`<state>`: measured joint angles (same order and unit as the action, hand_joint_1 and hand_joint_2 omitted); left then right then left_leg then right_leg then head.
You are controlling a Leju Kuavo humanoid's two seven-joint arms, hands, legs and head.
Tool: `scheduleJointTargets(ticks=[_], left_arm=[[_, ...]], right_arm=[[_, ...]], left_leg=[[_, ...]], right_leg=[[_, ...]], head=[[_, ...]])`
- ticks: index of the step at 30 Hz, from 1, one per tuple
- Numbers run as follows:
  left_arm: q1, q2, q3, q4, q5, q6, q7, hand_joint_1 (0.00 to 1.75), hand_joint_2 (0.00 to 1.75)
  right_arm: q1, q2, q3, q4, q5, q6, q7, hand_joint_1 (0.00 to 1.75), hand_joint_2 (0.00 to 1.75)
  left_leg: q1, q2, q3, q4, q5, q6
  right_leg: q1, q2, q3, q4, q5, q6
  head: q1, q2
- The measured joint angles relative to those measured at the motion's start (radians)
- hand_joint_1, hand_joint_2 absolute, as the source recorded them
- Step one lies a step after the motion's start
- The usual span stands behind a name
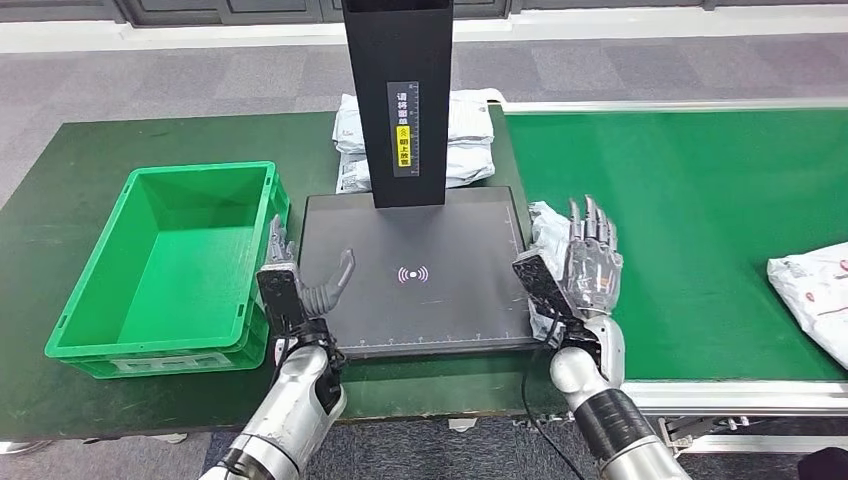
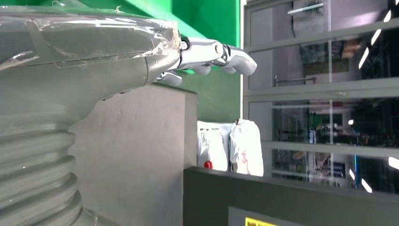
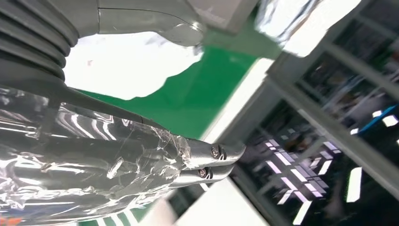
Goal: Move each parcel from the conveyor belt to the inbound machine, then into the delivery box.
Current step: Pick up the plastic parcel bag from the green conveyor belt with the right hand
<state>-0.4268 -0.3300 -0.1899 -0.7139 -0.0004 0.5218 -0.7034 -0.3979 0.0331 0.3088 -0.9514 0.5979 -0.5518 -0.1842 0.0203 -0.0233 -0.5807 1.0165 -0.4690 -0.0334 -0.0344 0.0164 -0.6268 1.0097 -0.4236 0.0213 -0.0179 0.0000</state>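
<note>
A white parcel (image 1: 545,228) lies on the belt beside the right border of the black inbound machine platform (image 1: 420,230). My right hand (image 1: 578,268) is open around it, the thumb on the platform side and the fingers straight up on the belt side. In the right wrist view the parcel (image 3: 131,61) lies between the thumb and fingers of this hand (image 3: 141,165). My left hand (image 1: 300,285) hovers open over the platform's left edge, beside the green delivery box (image 1: 200,170), which has nothing in it. Another white parcel (image 1: 815,285) lies on the green conveyor belt (image 1: 690,200) at the far right.
The machine's black scanner tower (image 1: 400,90) rises from the back of the platform. Several white parcels (image 1: 465,140) are stacked behind it, and they show again as parcels (image 2: 230,146) past my left hand (image 2: 207,52). A dark green cloth covers the table.
</note>
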Motion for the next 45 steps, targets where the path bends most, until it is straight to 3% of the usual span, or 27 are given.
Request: scheduleJointTargets(ticks=[4, 7, 10, 14, 18, 27, 39, 45], left_arm=[[-0.01, -0.007, -0.007, 0.019, 0.0, 0.0, 0.0, 0.0, 1.75], [-0.016, -0.008, -0.011, 0.031, -0.001, -0.006, 0.0, 0.0, 1.75], [-0.025, -0.01, -0.019, 0.045, -0.002, -0.017, 0.0, 0.0, 1.75], [-0.04, -0.011, -0.032, 0.066, 0.0, -0.027, 0.0, 0.0, 1.75], [-0.049, -0.011, -0.04, 0.08, 0.005, -0.031, 0.0, 0.0, 1.75], [-0.05, -0.011, -0.056, 0.086, 0.006, -0.03, 0.004, 0.0, 1.75], [-0.049, -0.011, -0.06, 0.079, 0.006, -0.023, 0.012, 0.0, 1.75], [-0.033, -0.01, -0.06, 0.065, 0.0, -0.014, 0.018, 0.0, 1.75]], right_arm=[[0.036, 0.0, -0.079, 0.006, -0.014, 0.055, -0.016, 0.0, 1.75], [0.056, 0.0, -0.124, 0.039, -0.013, 0.163, 0.022, 0.0, 1.75], [0.065, 0.0, -0.142, 0.106, -0.008, 0.335, 0.066, 0.0, 1.75], [0.048, -0.001, -0.15, 0.192, 0.009, 0.481, 0.068, 0.01, 1.75], [0.006, -0.003, -0.148, 0.276, 0.033, 0.562, 0.064, 1.75, 1.75], [-0.033, -0.011, -0.144, 0.365, 0.002, 0.589, 0.017, 1.75, 1.75], [-0.028, -0.013, -0.144, 0.361, -0.036, 0.537, -0.012, 1.75, 1.75], [0.047, -0.007, -0.145, 0.156, -0.133, 0.437, -0.055, 1.75, 1.75]], left_leg=[[0.0, 0.0, 0.0, 0.0, -0.001, 0.0], [0.0, 0.0, 0.0, 0.0, -0.001, 0.001], [0.0, 0.001, 0.0, 0.0, -0.001, 0.0], [0.0, 0.005, 0.005, 0.0, -0.003, -0.001], [0.001, 0.012, 0.016, -0.001, -0.009, -0.001], [0.003, 0.017, 0.043, -0.002, -0.021, 0.0], [0.003, 0.016, 0.05, -0.001, -0.023, 0.0], [0.003, 0.008, 0.04, -0.001, -0.02, 0.0]], right_leg=[[0.0, 0.0, 0.0, 0.0, 0.0, 0.0], [0.0, 0.0, 0.0, 0.0, 0.0, 0.0], [0.0, 0.001, 0.0, 0.0, 0.0, 0.0], [0.0, 0.005, 0.002, 0.0, 0.0, 0.0], [0.001, 0.01, 0.012, -0.001, -0.003, -0.001], [0.004, 0.015, 0.045, -0.002, -0.015, -0.002], [0.004, 0.014, 0.045, -0.002, -0.017, -0.002], [0.003, 0.007, 0.039, -0.001, -0.016, -0.001]], head=[[0.0, 0.0], [0.0, 0.0], [0.0, 0.0], [0.0, 0.0], [0.0, 0.0], [0.0, 0.0], [0.0, 0.0], [0.0, 0.0]])
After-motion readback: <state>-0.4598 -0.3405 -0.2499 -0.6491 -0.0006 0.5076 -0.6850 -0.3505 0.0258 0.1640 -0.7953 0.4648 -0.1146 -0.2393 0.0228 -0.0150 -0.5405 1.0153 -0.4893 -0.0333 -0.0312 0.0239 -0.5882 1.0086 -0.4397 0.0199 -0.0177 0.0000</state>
